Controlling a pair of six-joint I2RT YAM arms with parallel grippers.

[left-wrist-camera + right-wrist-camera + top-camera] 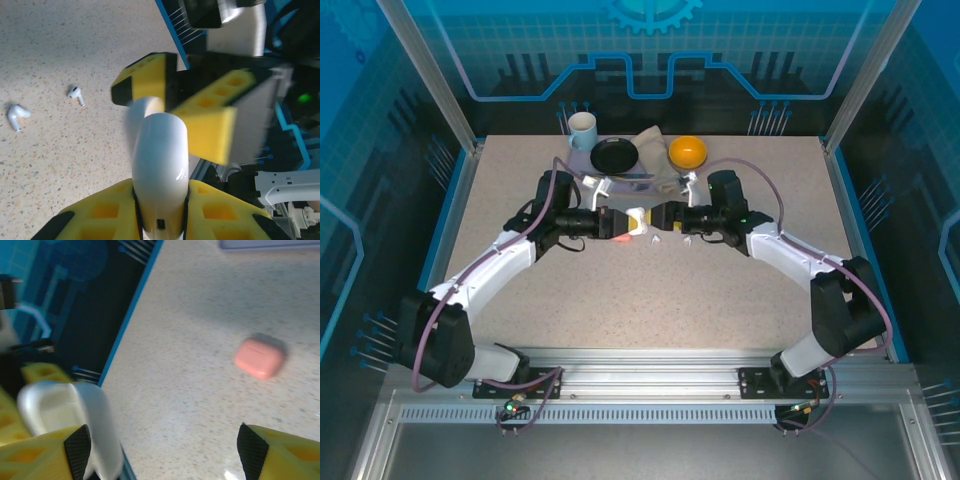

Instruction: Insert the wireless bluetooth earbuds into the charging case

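My left gripper [160, 200] is shut on a white charging case [159, 160], which it holds above the table in the middle [640, 222]. The case's lid [142, 111] looks open and is blurred. My right gripper [165, 455] is open, and the white case [70, 415] sits right by its left fingertip. In the left wrist view its yellow fingers [210, 120] stand on either side of the case's far end. Two white earbuds [75, 94] [17, 116] lie on the table. A pink case [260, 357] lies shut on the table.
At the back of the table stand a light blue mug [582, 130], a black bowl [614, 155] and an orange [688, 152] bowl, with a crumpled cloth [650, 145] between them. The table's blue edge [125, 320] runs far from the right gripper.
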